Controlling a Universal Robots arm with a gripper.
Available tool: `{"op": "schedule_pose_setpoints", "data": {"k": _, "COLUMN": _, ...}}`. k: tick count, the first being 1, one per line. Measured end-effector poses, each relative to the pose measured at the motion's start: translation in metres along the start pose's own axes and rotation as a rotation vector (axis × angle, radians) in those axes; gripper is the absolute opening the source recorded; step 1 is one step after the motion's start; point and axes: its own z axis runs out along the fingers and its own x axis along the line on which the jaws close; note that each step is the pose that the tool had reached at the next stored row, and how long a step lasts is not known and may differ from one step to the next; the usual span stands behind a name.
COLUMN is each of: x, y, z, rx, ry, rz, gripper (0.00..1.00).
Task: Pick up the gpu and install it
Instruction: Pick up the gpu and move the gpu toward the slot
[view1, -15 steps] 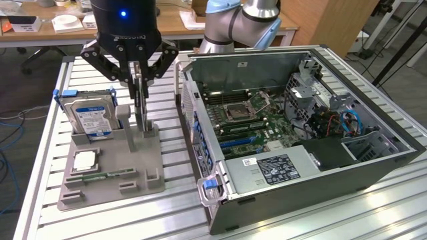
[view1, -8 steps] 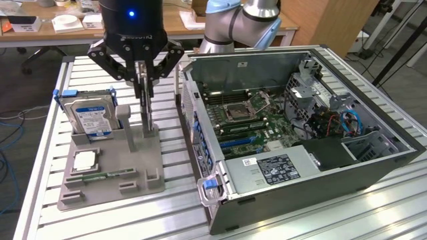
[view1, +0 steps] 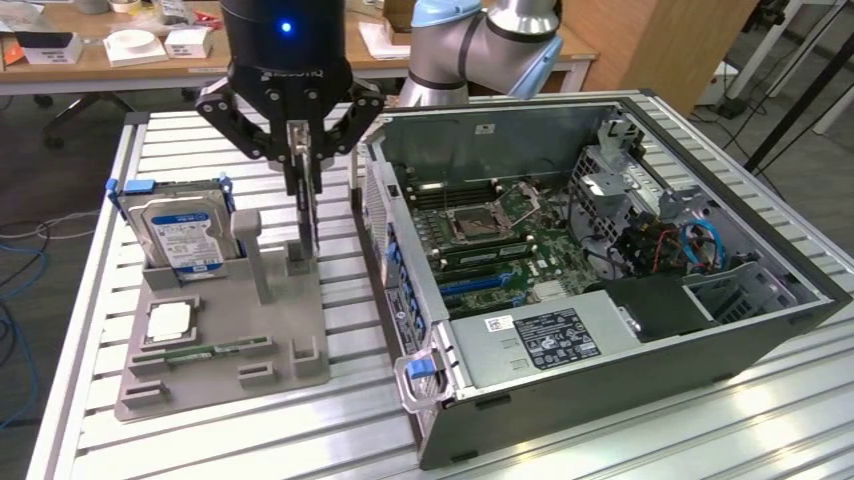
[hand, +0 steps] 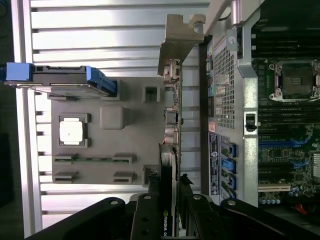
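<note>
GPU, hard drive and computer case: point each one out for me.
gpu (hand: 172, 125): wrist view, bracket edge with ports.
hard drive (view1: 187, 238): exterior view, labelled face.
computer case (view1: 721, 345): exterior view, dark outer wall.

The claw grips the gpu, which hangs edge-on beneath it. A hard drive stands to one side and an open computer case to the other.

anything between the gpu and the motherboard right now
Yes. The gripper holds the gpu beside the case, and the near wall stands between it and the motherboard. The case is open on top, and nothing visible covers the board.
</note>
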Motion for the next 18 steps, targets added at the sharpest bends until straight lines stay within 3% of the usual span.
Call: {"op": "schedule_pose_setpoints", "data": {"k": 18, "x": -0.0042, "y": 0.0003, "z": -0.0023, "rx": 0.0001, "ry": 0.0001, "rz": 0.0, "gripper": 0.26}}
